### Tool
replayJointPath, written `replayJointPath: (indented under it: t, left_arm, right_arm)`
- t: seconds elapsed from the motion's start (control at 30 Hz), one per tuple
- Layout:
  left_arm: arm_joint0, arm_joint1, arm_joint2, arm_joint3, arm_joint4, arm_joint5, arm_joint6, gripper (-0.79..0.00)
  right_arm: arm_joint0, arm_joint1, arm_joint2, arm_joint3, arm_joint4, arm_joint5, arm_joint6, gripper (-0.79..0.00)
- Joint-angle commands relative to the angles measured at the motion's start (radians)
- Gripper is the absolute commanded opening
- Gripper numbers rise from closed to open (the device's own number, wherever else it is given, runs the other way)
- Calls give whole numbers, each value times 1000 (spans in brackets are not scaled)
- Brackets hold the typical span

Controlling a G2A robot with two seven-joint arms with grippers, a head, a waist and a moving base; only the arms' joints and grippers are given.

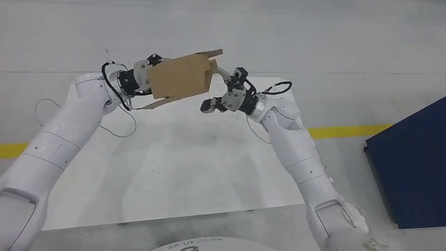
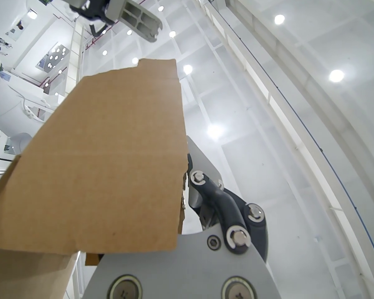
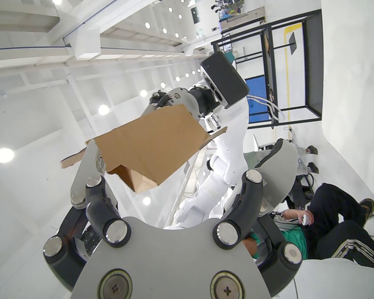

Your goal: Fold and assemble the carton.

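While the left gripper [image 1: 148,70] holds the carton [image 1: 180,75] in the air above the far part of the table [image 1: 174,181], I read its grip as a pinch on the cardboard wall at the carton's left end. The left wrist view shows one finger [image 2: 202,188] tight beside the edge, with the other hidden behind the board. The carton's long axis runs across my top view, from the left arm toward the right arm, and its right end lies a little farther from the robot. That right end, with a far flap [image 1: 211,54] sticking out at its corner, points at the right gripper [image 1: 214,88]. The right gripper is spread wide, holds nothing, and sits just beside that end. One of its fingers [image 3: 85,163] overlaps the carton's edge in the right wrist view, but I cannot tell if it touches. A near flap [image 1: 155,102] juts out by the left wrist. I judge the right arm nearer the free end, so the next fold means pushing along the long axis, against the left gripper's hold.
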Motion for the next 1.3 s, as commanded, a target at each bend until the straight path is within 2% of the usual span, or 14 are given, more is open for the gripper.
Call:
replayJointPath:
  t: [0.0,0.37,0.8,1.27]
  left_arm:
    - [-4,1,11,5,0,-3,-3,-785]
    - [-26,5,48,38,-11,-17,-17,-785]
    - [-43,3,95,41,-8,-22,-22,-785]
    - [-53,22,125,37,20,-42,-42,-785]
  right_arm:
    - [3,-1,-10,-1,-10,-1,4,0]
    - [-18,8,-3,-25,-15,-11,86,0]
    - [47,-6,-96,13,-58,34,40,0]
    - [-42,22,81,2,97,-32,133,0]
